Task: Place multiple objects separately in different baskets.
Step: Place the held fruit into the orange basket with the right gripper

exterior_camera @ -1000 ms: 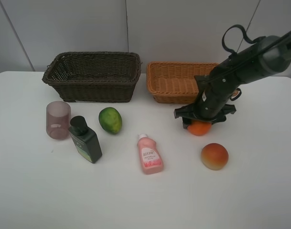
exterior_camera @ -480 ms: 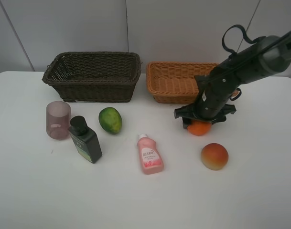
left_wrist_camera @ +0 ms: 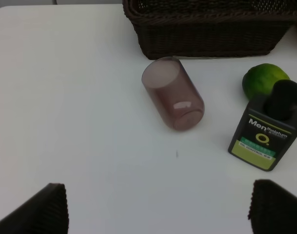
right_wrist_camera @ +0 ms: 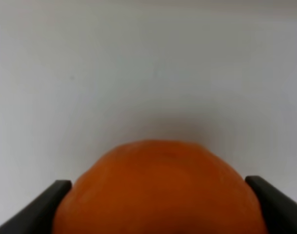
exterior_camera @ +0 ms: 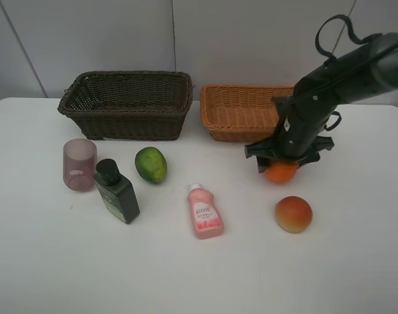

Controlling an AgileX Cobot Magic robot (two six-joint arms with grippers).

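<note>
White tabletop [exterior_camera: 355, 261] ran under everything, with a pale wall behind. On its right half the orange [exterior_camera: 281, 173] sat pinched between the two fingers of the right gripper [exterior_camera: 283, 165], jaws partly closed against its sides. We could not tell whether it was clear of the surface. Being round, it gave us no long axis to mind. What the coming move turned on, we judged, was that the light tan basket [exterior_camera: 228, 124] lay near the orange at about 11 o'clock, its long side running 9 to 3. The dark brown basket [exterior_camera: 127, 124] sat well apart toward 10, so the right arm was the nearer one. At 5 o'clock from the orange lay the red-yellow fruit [exterior_camera: 293, 214], with the pink bottle [exterior_camera: 204, 212] and the green fruit [exterior_camera: 151, 164] off toward 8 and 9. The left gripper [left_wrist_camera: 163, 209] hung wide open, holding nothing, high above the table and well back from the mauve cup [left_wrist_camera: 173, 95]. On the dark green bottle [left_wrist_camera: 267, 129] we read "Men"; its smaller lines and the pink bottle's label were illegible.
</note>
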